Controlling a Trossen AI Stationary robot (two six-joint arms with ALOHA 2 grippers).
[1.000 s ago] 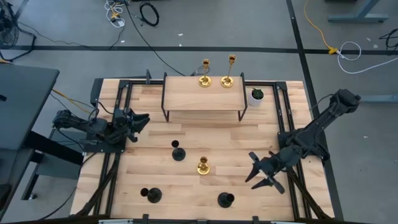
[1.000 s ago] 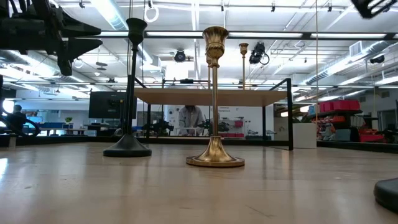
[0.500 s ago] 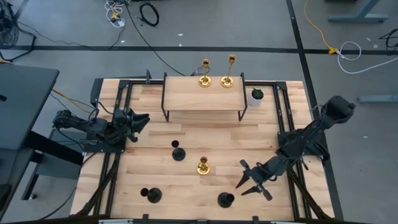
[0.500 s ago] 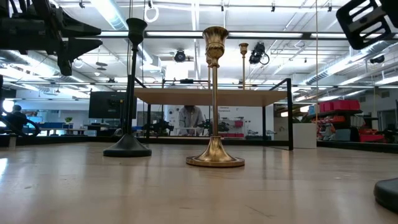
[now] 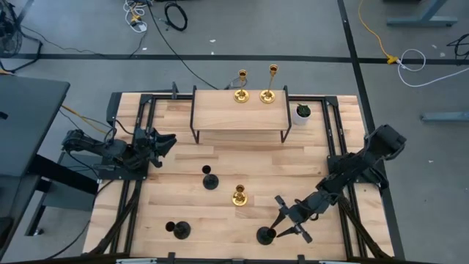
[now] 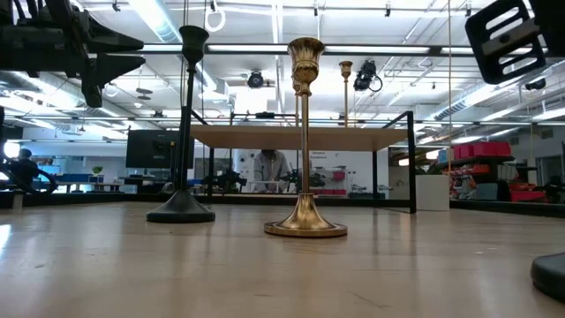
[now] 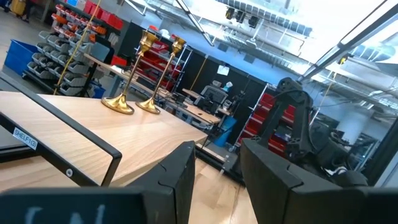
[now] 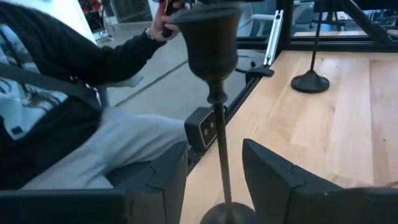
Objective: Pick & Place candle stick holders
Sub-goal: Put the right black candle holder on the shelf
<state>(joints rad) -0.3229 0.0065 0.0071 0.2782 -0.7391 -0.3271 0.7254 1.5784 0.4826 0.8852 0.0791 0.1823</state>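
Black candle stick holder [image 5: 265, 235] stands upright at the table's near edge, its stem lined up between the right gripper's [image 5: 282, 223] part-open, empty fingers. Close squarely on the thin stem, gently, lest it tip. Left gripper [image 5: 163, 139] waits slightly parted, empty, at the left side.

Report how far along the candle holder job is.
Done: two gold holders stand on the raised shelf. In hand: the right gripper, open, is lined up on the black holder at the table's front edge, not gripping yet. Left: that one, the gold holder mid-table and two more black holders. The left gripper waits at the left.
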